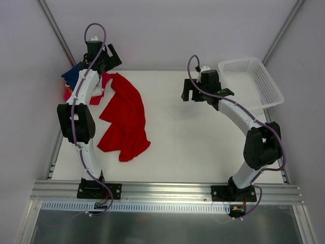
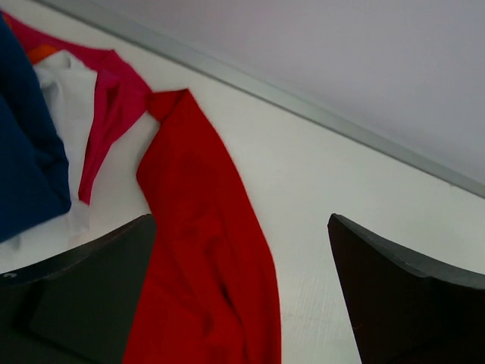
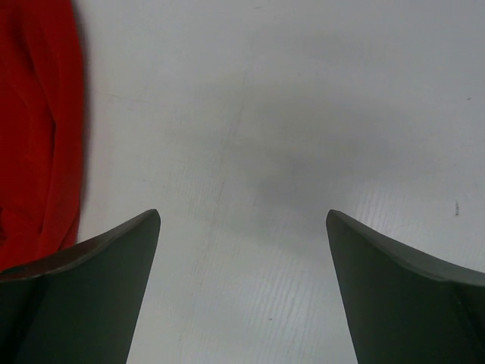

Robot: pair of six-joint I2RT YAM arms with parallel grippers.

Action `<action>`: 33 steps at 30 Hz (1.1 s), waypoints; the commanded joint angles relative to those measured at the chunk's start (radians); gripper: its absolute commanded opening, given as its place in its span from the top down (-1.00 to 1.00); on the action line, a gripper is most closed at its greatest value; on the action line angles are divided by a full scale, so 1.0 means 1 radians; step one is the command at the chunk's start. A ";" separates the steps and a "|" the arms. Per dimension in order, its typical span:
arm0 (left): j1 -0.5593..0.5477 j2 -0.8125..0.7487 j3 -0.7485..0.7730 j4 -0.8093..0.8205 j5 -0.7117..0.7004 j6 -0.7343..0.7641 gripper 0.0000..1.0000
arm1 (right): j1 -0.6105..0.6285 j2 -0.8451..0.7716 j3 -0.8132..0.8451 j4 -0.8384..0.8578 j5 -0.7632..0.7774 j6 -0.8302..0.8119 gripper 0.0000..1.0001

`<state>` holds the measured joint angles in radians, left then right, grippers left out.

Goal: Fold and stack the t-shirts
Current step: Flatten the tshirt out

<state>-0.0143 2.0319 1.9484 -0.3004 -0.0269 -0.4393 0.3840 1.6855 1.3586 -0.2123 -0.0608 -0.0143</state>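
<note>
One big job lies on the counter (image 1: pixel 203 152): the red t-shirt (image 1: pixel 124 119), crumpled in a long diagonal heap and not yet folded. Well off to the right of the red t-shirt stands the white mesh basket (image 1: pixel 271 89), which I judge plays no part in this step. Just left of the shirt's far end, and touching it, sit the small tees: a navy tee (image 2: pixel 23 152), a white tee (image 2: pixel 68 98), a magenta tee (image 2: pixel 114 98) and a sliver of an orange tee (image 2: pixel 42 53).

My left hand (image 1: pixel 107 60) hangs above that far end of the shirt, fingers spread wide and nothing between them. My right hand (image 1: pixel 190 94) hovers to the shirt's right, near but apart from it, equally spread and empty over bare counter.

I judge the step is spreading the shirt flat before any fold. I'd pinch only red cloth at the far corner with the left, avoiding the magenta tee beside it. Then I'd bring the right across to the near hem and draw the two apart until the cloth lies smooth.
</note>
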 commanded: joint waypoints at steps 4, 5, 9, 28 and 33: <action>-0.050 -0.254 -0.244 -0.014 -0.057 -0.015 -0.98 | 0.157 -0.037 -0.018 0.004 0.045 0.059 -0.90; -0.058 -0.281 -0.312 -0.013 -0.071 -0.016 -0.98 | 0.180 -0.032 -0.029 -0.008 0.055 0.065 -0.90; -0.073 -0.409 -0.485 0.001 -0.117 -0.030 -0.98 | 0.286 -0.017 -0.079 -0.003 0.153 0.099 -0.88; 0.094 -0.659 -0.707 0.018 -0.036 -0.052 -0.98 | 0.544 0.138 -0.124 0.057 0.151 0.226 -0.47; 0.137 -0.682 -0.715 0.017 -0.010 -0.049 -0.98 | 0.585 0.201 -0.058 0.051 0.133 0.229 -0.34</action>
<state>0.1062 1.3827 1.2442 -0.3016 -0.0750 -0.4793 0.9512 1.8675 1.2354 -0.1825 0.0746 0.1936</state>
